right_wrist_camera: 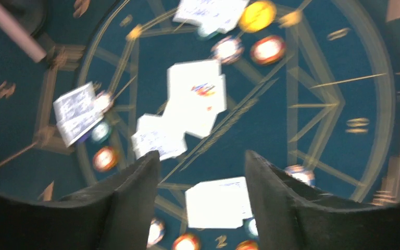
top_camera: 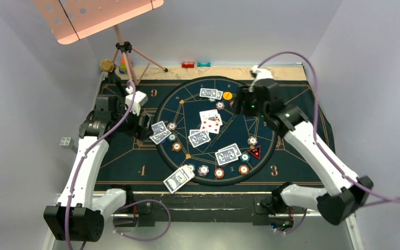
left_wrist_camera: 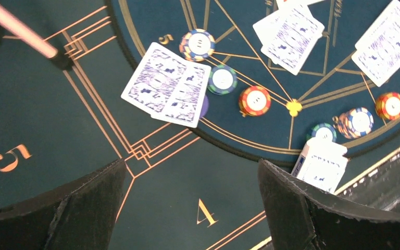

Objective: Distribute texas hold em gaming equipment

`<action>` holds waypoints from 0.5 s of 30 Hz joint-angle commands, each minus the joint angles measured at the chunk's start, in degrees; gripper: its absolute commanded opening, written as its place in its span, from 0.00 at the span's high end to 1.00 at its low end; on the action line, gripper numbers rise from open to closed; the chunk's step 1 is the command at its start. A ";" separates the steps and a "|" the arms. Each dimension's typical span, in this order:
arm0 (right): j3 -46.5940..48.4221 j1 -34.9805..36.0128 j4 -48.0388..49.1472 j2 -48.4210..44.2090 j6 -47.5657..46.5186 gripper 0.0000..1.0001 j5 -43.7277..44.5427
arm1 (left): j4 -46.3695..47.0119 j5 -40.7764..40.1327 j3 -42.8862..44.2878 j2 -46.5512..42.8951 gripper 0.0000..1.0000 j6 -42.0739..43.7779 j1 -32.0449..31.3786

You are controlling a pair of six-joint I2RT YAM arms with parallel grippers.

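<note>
**Both pincers empty over a dealt table**

We see the left gripper [left_wrist_camera: 192, 208] with its fingers spread wide and nothing between them. It hangs over the left part of the dark blue mat [top_camera: 135, 166], just left of the round field. The right gripper [right_wrist_camera: 203, 203] has its fingers partly apart and holds nothing. It is above the far right of the round field, and its own view is blurred.

The playing cards [top_camera: 199, 138] lie mostly face down in twos on the round field. We count a far pair [top_camera: 211, 94], a left pair [top_camera: 160, 132], a near-left card box lying across the rim, a near-right pair [top_camera: 228, 154], and one more pair near the middle. The face-up cards [top_camera: 210, 121] overlap one another at the centre.

The yellow disc [top_camera: 228, 95] sits just right of the far pair. The red triangular marker [top_camera: 254, 152] sits just right of the near-right pair. The poker chips [top_camera: 219, 173] lie on the round field, several of them along its near rim and a few beside the left pair.
</note>
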 commanded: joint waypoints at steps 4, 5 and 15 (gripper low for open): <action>-21.97 -8.28 24.88 -13.73 -3.24 0.16 32.50 | 11.30 -1.09 -1.72 3.03 0.00 -8.07 10.07; -24.55 -8.43 28.81 -13.72 -5.74 0.15 36.41 | 13.40 -1.40 -2.21 3.52 0.00 -8.87 11.02; -31.16 -12.32 41.39 -4.54 -9.90 0.08 48.66 | 41.38 -4.09 -17.66 4.33 0.00 -13.09 12.43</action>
